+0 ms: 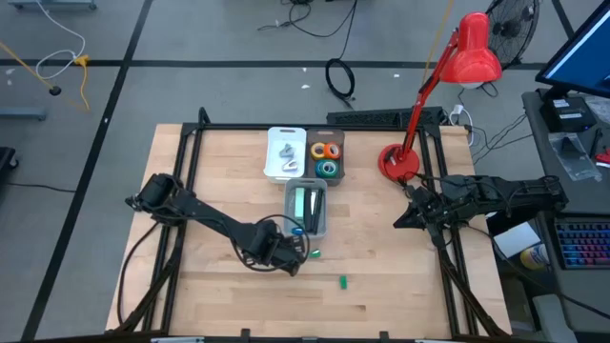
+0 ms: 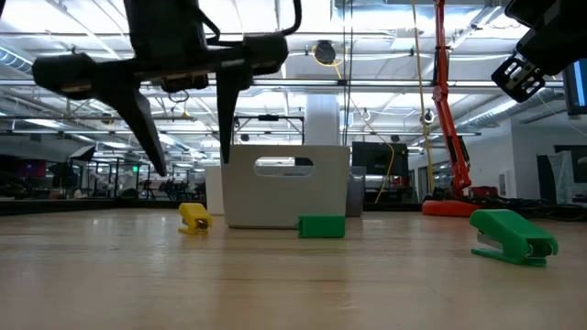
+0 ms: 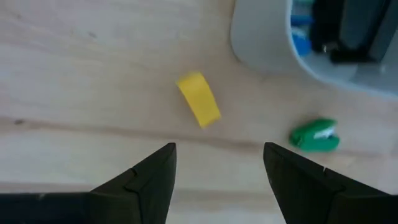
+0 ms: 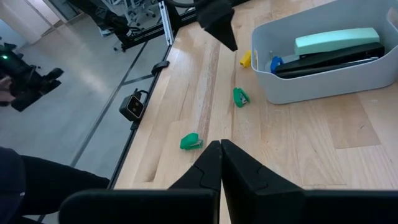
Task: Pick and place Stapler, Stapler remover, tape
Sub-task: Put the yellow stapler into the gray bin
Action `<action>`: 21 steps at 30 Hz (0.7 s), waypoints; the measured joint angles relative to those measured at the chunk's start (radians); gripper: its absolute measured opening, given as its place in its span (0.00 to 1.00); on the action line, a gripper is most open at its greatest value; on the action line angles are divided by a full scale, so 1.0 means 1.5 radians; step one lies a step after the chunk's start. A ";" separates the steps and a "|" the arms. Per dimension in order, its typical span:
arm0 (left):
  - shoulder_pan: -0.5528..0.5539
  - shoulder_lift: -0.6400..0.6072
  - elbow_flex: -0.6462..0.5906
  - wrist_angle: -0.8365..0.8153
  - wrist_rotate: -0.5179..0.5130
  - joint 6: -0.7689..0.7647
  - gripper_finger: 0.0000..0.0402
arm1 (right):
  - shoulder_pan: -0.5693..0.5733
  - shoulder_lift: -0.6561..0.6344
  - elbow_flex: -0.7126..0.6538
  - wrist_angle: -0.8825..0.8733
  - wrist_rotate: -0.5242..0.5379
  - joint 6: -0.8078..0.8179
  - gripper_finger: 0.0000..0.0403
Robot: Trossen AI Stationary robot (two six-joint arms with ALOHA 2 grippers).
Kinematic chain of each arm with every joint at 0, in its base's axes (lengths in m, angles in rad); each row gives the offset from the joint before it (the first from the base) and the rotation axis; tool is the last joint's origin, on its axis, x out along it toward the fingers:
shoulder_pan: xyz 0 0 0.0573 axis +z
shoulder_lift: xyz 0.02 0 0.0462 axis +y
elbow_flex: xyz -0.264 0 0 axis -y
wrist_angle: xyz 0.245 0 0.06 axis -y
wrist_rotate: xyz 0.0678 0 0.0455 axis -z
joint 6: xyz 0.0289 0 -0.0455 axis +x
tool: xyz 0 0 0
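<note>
My left gripper [image 1: 295, 259] hangs open above the table, near the grey bin [image 1: 307, 229] that holds staplers [image 4: 336, 42]. A small yellow piece [image 3: 199, 107] lies on the wood just ahead of its fingertips [image 3: 217, 149], untouched. Two small green pieces [image 1: 313, 253] [image 1: 342, 280] lie nearby; in the low view one looks like a mini stapler [image 2: 514, 236]. Tape rolls [image 1: 326, 158] sit in a dark bin. Grey staple removers [image 1: 286, 154] lie in a white bin. My right gripper [image 1: 402, 219] is shut and waits at the table's right side.
A red desk lamp [image 1: 400, 162] stands on the table's far right corner, close to my right arm. The three bins cluster at the table's middle and far side. Bare wood [image 1: 219, 171] lies to the left and along the near edge.
</note>
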 joint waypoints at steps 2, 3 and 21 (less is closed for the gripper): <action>0.000 0.000 -0.009 0.000 -0.014 -0.016 0.61 | 0.000 0.000 0.000 0.000 0.000 0.000 0.00; 0.000 0.000 -0.013 -0.001 -0.015 -0.021 0.61 | 0.000 0.000 0.000 0.000 0.000 0.000 0.00; 0.017 0.004 -0.036 0.008 -0.013 -0.004 0.61 | 0.000 0.000 0.000 0.000 0.000 0.000 0.00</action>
